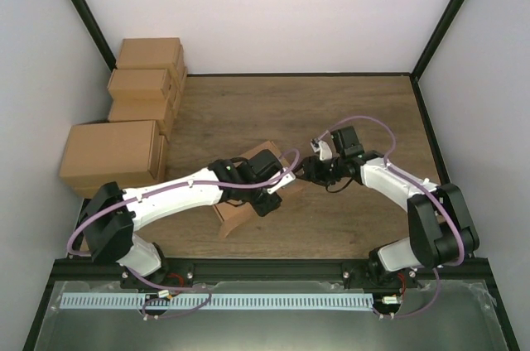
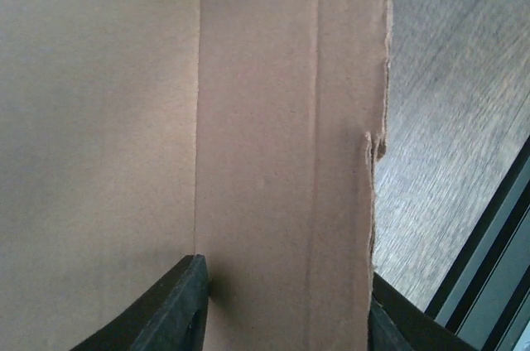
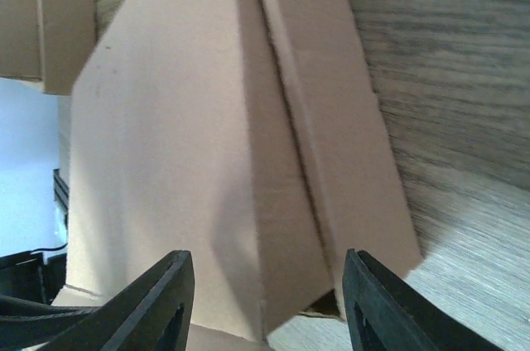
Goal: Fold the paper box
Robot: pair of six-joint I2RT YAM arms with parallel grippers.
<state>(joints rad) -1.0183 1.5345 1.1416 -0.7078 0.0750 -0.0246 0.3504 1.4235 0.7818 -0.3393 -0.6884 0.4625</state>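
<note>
The paper box (image 1: pixel 233 217), plain brown cardboard partly folded up, stands mid-table between both arms. My left gripper (image 1: pixel 270 195) reaches over it from the left. In the left wrist view a creased strip of the paper box (image 2: pixel 281 161) fills the whole gap between the black fingers (image 2: pixel 174 314); its torn right edge overlaps the right finger, and whether the jaws pinch it does not show. My right gripper (image 1: pixel 303 170) meets the box from the right. It is open in the right wrist view, its fingers (image 3: pixel 153 305) set apart around a folded corner of the paper box (image 3: pixel 290 227) without touching.
Several closed brown cartons (image 1: pixel 116 156) are stacked along the left wall, also seen in the right wrist view as cartons (image 3: pixel 45 20). White walls enclose the wooden table (image 1: pixel 331 111); a black frame rail (image 2: pixel 489 260) runs close by on the near side.
</note>
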